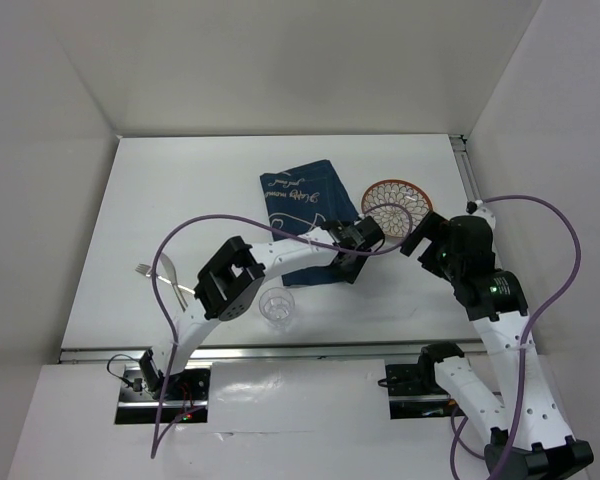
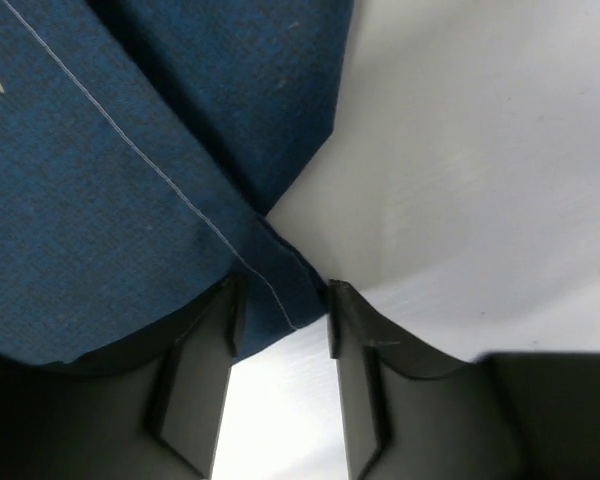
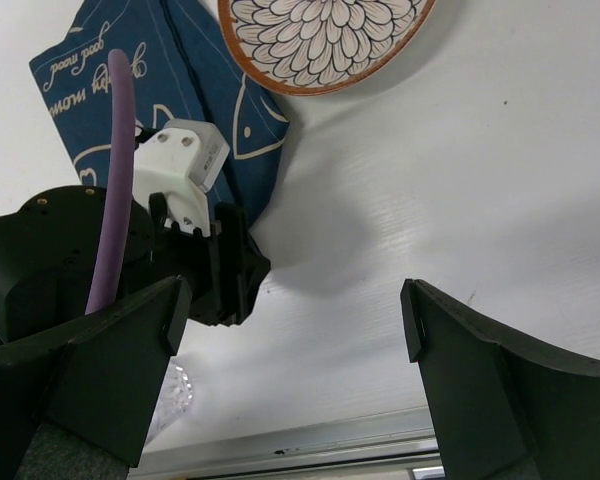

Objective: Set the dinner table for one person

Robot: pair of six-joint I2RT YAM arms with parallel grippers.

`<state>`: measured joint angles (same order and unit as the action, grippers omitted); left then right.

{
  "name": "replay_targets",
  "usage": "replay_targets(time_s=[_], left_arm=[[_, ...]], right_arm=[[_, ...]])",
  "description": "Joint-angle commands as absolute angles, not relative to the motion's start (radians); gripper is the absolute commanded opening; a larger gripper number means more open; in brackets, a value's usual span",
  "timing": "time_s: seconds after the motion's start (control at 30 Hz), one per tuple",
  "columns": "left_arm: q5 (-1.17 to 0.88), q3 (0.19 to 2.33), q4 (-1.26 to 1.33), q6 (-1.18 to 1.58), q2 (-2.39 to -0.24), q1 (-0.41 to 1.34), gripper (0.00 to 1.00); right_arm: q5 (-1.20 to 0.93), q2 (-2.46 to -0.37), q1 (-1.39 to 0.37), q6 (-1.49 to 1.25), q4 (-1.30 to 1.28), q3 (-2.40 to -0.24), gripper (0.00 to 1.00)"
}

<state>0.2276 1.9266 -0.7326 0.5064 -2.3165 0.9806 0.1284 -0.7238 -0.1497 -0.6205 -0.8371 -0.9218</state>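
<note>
The white dinner table (image 1: 180, 190) holds a dark blue fish-print placemat (image 1: 300, 200), rumpled with a fold down its middle. My left gripper (image 1: 365, 238) is at the mat's near right corner. In the left wrist view its jaws (image 2: 280, 300) stand partly apart with the mat corner (image 2: 130, 180) lying between the fingertips. A floral plate with a brown rim (image 1: 395, 203) sits right of the mat, overlapping its edge (image 3: 325, 40). My right gripper (image 1: 417, 235) hovers just near of the plate, wide open and empty (image 3: 290, 300). It sees the left gripper (image 3: 225, 265) at the mat corner.
A clear drinking glass (image 1: 277, 307) stands near the front edge, also visible in the right wrist view (image 3: 175, 395). A fork (image 1: 158, 277) lies at the left, partly under the left arm. A metal rail (image 1: 280, 350) runs along the near edge. White walls enclose the table.
</note>
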Motion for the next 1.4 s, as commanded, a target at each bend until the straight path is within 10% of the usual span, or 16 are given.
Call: replay_targets(time_s=[0.0,0.33,0.67,1.37], left_arm=[[0.284,1.947,-0.782,0.517,-2.355,0.996,0.53],[0.317,1.997,-0.851,0.526,-2.303,0.996,0.01],[0.253,2.2,-1.035,0.454,-2.042,0.868,0.0],[-0.057,1.513,-0.744,0.561,-1.442,0.342,0.0]], right_arm=[[0.124,-0.715,-0.146,-0.63,-0.838,-0.971,1.0],[0.133,-0.706,-0.146,-0.63,-0.838,-0.989,1.0],[0.042,-0.736,-0.146,-0.62,-0.773,-0.925,1.0],[-0.431,-1.271,-0.166,-0.929,-0.063,-0.562,0.93]])
